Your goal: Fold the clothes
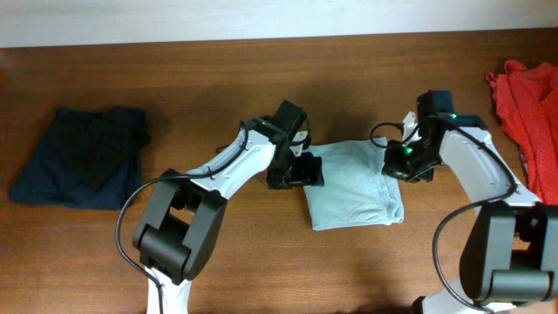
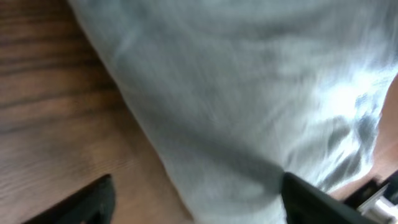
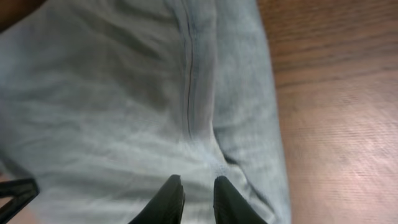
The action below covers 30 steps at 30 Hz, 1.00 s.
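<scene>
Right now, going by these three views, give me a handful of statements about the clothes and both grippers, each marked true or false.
1. The pale shirt lies folded at the middle of the table. True.
2. The navy garment lies at the far right. False: it lies at the far left.
3. The left gripper stands wide open. True.
4. The red-orange garment is stacked on the pale shirt. False: it lies apart, at the right edge.
5. The right gripper hovers over the navy garment. False: it is at the pale shirt's right edge.
</scene>
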Each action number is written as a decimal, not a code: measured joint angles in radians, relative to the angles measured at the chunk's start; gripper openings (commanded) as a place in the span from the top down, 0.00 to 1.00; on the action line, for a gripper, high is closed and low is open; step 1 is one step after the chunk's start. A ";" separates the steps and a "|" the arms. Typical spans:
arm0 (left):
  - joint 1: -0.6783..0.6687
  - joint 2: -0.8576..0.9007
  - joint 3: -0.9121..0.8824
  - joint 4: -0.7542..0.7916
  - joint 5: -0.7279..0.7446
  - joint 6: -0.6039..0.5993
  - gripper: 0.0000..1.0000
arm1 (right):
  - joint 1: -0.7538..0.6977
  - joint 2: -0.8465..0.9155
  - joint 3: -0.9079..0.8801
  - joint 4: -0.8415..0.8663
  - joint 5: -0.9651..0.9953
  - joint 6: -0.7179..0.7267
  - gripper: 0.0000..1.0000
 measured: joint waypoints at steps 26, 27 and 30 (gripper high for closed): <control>-0.106 -0.035 -0.210 0.407 0.165 -0.500 0.02 | 0.018 0.085 -0.113 0.096 0.003 0.076 0.79; -0.106 -0.035 -0.211 0.407 0.177 -0.509 0.01 | 0.018 0.085 -0.113 0.096 0.003 0.076 0.79; -0.106 -0.035 -0.213 0.433 0.223 -0.566 0.01 | 0.018 0.085 -0.113 0.097 0.003 0.076 0.79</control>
